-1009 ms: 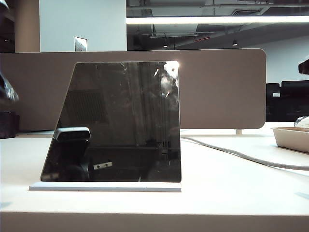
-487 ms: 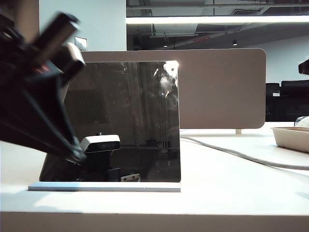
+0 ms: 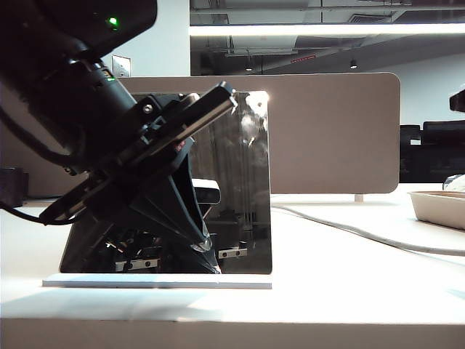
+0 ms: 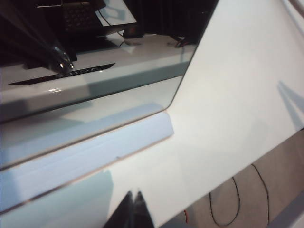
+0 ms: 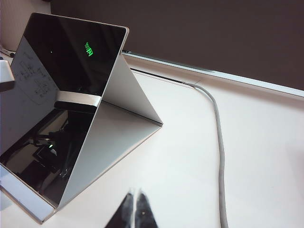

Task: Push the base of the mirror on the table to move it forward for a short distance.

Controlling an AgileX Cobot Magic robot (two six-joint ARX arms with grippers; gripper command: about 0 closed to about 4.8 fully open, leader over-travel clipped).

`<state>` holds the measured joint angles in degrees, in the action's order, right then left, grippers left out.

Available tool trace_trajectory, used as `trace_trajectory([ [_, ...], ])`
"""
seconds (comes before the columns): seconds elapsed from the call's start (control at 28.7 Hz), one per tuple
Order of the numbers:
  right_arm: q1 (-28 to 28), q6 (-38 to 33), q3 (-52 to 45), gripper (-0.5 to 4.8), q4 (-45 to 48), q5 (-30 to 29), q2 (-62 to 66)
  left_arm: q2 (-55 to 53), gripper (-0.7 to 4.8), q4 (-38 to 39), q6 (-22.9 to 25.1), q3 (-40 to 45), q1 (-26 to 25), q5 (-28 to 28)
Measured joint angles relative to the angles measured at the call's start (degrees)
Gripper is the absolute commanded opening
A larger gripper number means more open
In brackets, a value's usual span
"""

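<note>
White surface (image 3: pixel 349 291): mirror (image 3: pixel 240 182) upright on its base (image 3: pixel 240 281), left of centre. Left hand (image 4: pixel 134 209) fingers closed together, hovering just before the base's front edge. Right hand (image 5: pixel 135 209) likewise closed, empty, above the surface beside the mirror.

Beige divider panel (image 3: pixel 334 131), bright ceiling striplight (image 3: pixel 327 30).
</note>
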<state>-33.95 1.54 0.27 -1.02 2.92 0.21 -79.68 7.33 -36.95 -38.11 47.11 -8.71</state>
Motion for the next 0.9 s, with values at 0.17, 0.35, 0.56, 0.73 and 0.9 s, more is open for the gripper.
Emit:
trace_trajectory([
  [0.17, 0.0, 0.0, 0.0, 0.22, 0.0, 0.0, 0.0, -1.3, -0.02, 6.1, 0.1, -1.3, 0.2, 3.3],
  [0.35, 0.0, 0.0, 0.0, 0.22, 0.0, 0.0, 0.0, -1.6, -0.02, 8.7, 0.0, -1.3, 0.2, 6.4],
  [0.56, 0.0, 0.0, 0.0, 0.22, 0.0, 0.0, 0.0, -3.8, -0.02, 7.0, 0.0, -1.3, 0.2, 6.8],
  [0.73, 0.0, 0.0, 0.0, 0.22, 0.0, 0.0, 0.0, -5.4, -0.02, 4.0, 0.1, -1.3, 0.2, 6.5],
  [0.9, 0.0, 0.0, 0.0, 0.22, 0.0, 0.0, 0.0, -7.2, -0.02, 0.0, 0.0, -1.4, 0.2, 6.1],
])
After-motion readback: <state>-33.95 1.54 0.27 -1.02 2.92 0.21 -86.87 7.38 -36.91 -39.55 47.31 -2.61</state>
